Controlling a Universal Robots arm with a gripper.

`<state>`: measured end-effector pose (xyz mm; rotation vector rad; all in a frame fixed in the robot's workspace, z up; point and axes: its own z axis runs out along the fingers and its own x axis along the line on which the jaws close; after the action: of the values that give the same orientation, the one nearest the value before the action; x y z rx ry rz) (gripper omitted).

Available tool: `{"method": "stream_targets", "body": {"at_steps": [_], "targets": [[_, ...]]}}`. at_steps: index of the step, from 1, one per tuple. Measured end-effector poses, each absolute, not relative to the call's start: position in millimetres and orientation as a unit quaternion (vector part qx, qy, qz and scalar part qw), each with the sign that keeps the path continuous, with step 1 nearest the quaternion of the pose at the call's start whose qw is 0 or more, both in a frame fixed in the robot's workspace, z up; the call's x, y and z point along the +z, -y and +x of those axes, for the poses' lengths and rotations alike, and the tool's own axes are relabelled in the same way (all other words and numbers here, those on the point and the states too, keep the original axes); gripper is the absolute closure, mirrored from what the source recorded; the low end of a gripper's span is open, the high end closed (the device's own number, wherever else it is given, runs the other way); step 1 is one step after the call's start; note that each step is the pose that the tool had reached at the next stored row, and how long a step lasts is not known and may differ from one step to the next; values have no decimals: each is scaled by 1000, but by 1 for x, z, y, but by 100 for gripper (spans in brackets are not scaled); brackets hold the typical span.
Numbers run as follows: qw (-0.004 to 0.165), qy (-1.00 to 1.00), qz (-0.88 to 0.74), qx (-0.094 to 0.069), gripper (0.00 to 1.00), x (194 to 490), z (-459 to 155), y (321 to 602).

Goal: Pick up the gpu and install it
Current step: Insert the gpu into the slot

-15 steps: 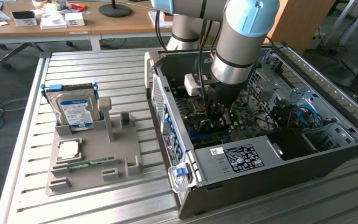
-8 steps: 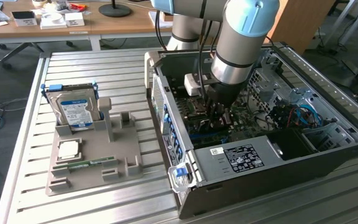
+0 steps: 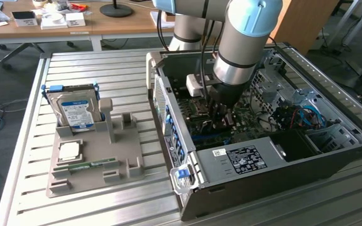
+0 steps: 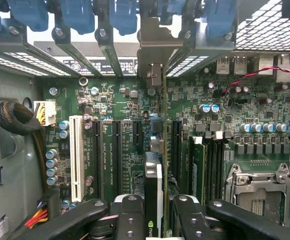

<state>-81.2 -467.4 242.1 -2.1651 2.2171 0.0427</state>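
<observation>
green gpu [image 4: 157,185] pinched edge-on in claw [image 4: 154,220], lower centre of wrist frame; long axis runs up-frame along motherboard [image 4: 120,107] slots, bracket end toward case [image 3: 256,183] rear.

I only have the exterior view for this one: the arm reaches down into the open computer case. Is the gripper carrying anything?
Observer: Yes. In the wrist view the gripper is shut on the gpu, seen edge-on between its fingers.
Operator: Where is the card relative to the slots?
Observer: It stands upright over the motherboard, among the black slots and apart from the white slot.
Operator: And the bracket end?
Observer: A grey metal bracket in line with the card sits at the case's rear openings, below the blue latches.
</observation>
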Motion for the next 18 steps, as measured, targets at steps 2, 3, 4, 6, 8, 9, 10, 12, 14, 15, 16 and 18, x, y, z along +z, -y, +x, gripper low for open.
{"method": "stream_targets", "body": {"at_steps": [2,3,4,6,8,9,10,12,14,15,16,18], "targets": [[22,-715,-698,13,73,242,-81,467],[22,-715,-699,13,73,242,-81,467],[22,-715,-699,13,73,242,-81,467],[23,-715,-698,14,73,242,-82,467],[24,-715,-698,13,73,241,-82,467],[24,-715,-698,13,73,241,-83,467],[24,-715,-699,13,73,241,-83,467],[24,-715,-699,13,73,241,-83,467],[24,-715,-698,13,73,240,-83,467],[24,-715,-699,13,73,240,-83,467],[24,-715,-699,13,73,239,-83,467],[24,-715,-699,13,73,239,-83,467]]}}
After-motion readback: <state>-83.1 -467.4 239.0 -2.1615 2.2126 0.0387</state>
